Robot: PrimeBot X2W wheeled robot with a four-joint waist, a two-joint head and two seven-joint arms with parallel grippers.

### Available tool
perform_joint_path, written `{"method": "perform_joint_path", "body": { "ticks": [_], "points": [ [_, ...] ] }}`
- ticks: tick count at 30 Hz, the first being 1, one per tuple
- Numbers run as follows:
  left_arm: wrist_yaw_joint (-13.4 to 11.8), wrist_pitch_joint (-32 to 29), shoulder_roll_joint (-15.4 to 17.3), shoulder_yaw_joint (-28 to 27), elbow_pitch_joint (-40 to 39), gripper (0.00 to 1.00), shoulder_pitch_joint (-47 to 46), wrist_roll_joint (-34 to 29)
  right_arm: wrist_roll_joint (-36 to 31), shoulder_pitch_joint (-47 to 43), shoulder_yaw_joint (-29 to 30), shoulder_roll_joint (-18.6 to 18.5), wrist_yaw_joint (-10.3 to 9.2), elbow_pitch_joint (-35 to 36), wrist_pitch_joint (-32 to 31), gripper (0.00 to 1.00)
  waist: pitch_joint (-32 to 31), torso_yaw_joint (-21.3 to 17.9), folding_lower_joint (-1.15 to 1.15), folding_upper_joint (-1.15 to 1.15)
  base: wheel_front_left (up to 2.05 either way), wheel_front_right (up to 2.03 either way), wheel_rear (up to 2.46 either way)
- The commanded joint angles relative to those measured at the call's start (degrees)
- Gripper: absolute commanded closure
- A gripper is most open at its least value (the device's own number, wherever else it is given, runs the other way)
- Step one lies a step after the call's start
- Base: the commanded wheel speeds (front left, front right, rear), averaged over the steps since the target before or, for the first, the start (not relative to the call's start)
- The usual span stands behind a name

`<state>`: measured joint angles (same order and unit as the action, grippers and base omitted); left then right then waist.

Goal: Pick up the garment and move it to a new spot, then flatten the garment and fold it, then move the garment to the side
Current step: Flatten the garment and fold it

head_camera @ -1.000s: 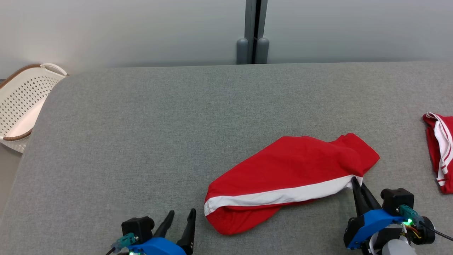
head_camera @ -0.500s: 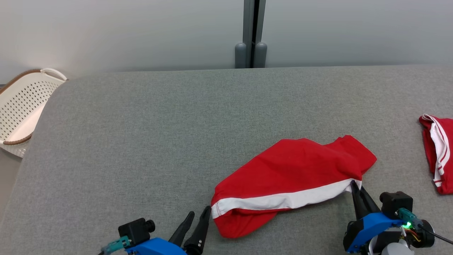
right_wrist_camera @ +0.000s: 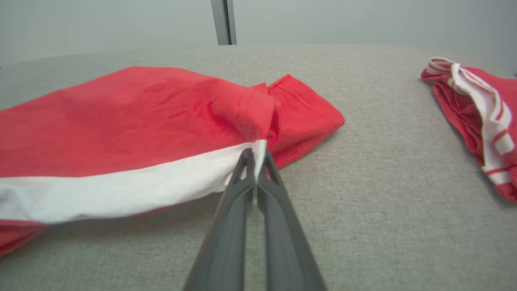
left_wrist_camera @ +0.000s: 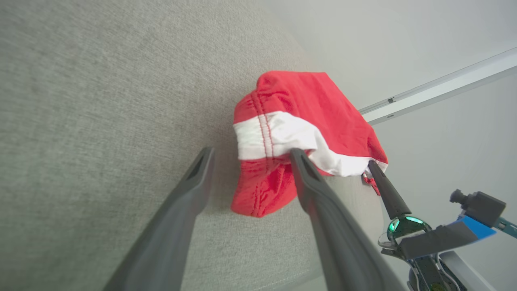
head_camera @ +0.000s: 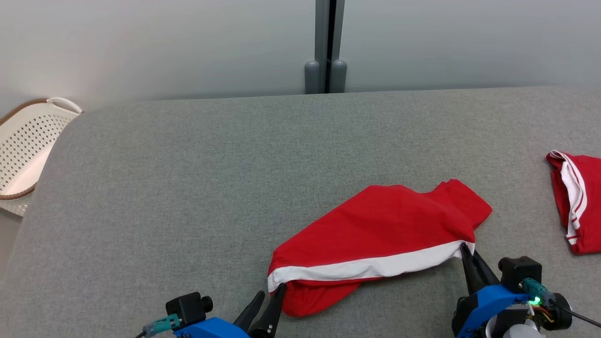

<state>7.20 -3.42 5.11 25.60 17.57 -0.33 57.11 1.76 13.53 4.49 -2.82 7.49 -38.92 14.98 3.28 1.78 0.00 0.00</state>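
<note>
Pinching white-stripe corner of red garment (head_camera: 375, 230) in R gripper (head_camera: 462, 248), cloth front-right on grey cushion (head_camera: 188, 188), prob. anchoring that end. Poised w/ L gripper (head_camera: 271, 292) spread at opposite hem, likely to stretch flat.

red white-striped garment (head_camera: 375, 225), grey surface (head_camera: 188, 188)

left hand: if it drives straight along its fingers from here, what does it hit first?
The red garment: its white-striped end lies right ahead of the open left hand, between the fingers. One finger looks to be touching the cloth, though depth is unclear.
</note>
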Motion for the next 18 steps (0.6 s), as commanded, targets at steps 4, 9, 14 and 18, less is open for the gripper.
{"method": "perform_joint_path", "body": {
  "ticks": [4,9,14,18],
  "points": [
    [0.45,0.14,-0.7,0.29,1.8,0.04,-2.57,2.34,0.31,-0.11,-0.72,-0.14,0.01,0.04,0.29,1.0,0.08,-0.57,0.0,0.0,0.0,0.0,0.0],
    [0.45,-0.38,-0.97,1.52,0.45,0.22,-3.58,6.4,0.34,0.07,-0.92,-0.14,0.01,0.29,0.29,1.0,0.43,-0.98,0.0,0.0,0.0,0.0,0.0],
    [0.45,0.19,-0.48,2.08,-2.39,0.32,-3.67,10.58,-0.16,0.0,-0.45,-0.14,0.01,0.49,0.29,1.0,0.8,-1.15,0.0,0.0,0.0,0.0,0.0],
    [0.45,0.62,-0.06,2.17,-4.33,0.41,-3.85,13.72,-0.2,0.08,-0.12,-0.14,0.01,0.35,0.29,1.0,0.97,-1.18,0.0,0.0,0.0,0.0,0.0]
  ]
}}
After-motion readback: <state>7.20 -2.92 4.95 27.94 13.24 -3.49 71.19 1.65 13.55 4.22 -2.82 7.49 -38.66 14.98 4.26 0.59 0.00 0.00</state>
